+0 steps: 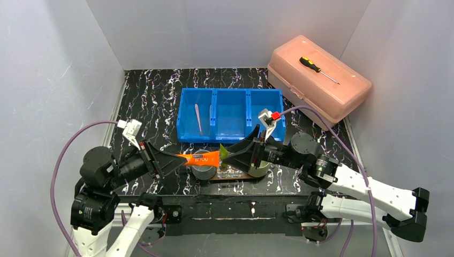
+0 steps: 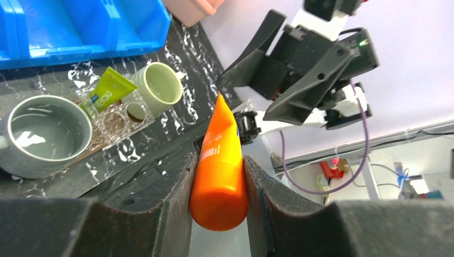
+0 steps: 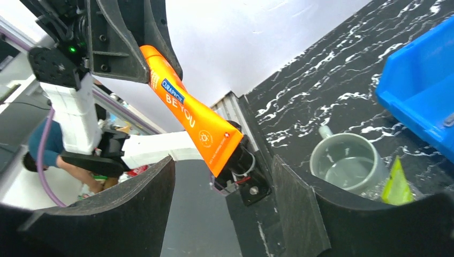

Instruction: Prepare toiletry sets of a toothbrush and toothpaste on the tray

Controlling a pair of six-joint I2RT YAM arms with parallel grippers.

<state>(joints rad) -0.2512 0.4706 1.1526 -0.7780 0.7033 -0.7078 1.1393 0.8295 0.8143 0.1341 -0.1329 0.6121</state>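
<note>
The left claw [image 2: 219, 160] is shut tight on the orange tube [image 2: 218, 134] and holds it up in the air, high above the grey mug [image 2: 43, 134] at the left end of the tray [image 1: 233, 177]. The right claw [image 3: 224, 160] is wide open; the flat end of the tube sits just short of its fingertips, and they do not touch it.

I think the job now is to hand the orange tube from the left claw to the right claw. To do it well, the right claw should move in and close on the flat end first; then the left claw should let go - no bumping the mug or the green tube [image 2: 110, 88].

Counting: two tubes, one orange and one green; two mugs, the grey one and the pale green mug [image 2: 160, 85]; one tray. One toothbrush [image 1: 198, 119] lies in the blue bin [image 1: 230, 140] - maybe a second beside it, too faint to tell.
</note>
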